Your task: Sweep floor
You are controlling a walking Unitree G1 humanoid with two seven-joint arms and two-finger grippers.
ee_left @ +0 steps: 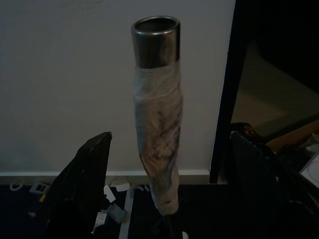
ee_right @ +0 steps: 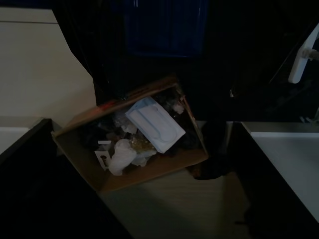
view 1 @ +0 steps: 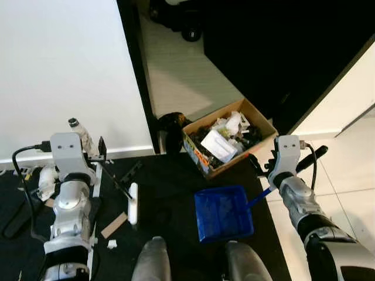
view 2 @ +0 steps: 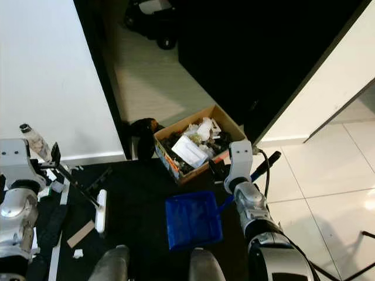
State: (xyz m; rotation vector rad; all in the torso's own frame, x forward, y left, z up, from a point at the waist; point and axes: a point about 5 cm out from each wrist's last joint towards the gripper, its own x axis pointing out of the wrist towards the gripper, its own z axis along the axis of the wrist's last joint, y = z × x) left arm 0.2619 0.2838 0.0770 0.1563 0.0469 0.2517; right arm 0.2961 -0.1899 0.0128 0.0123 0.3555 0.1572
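With your left gripper open round the broom and right gripper open above the dustpan handle, you're angled by the box to collect scraps

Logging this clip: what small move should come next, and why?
Probably close the left gripper on the broom: a cardboard scrap and a white bit lie on the dark floor beside its head, and the pan sits flat, not yet held by the right end effector.
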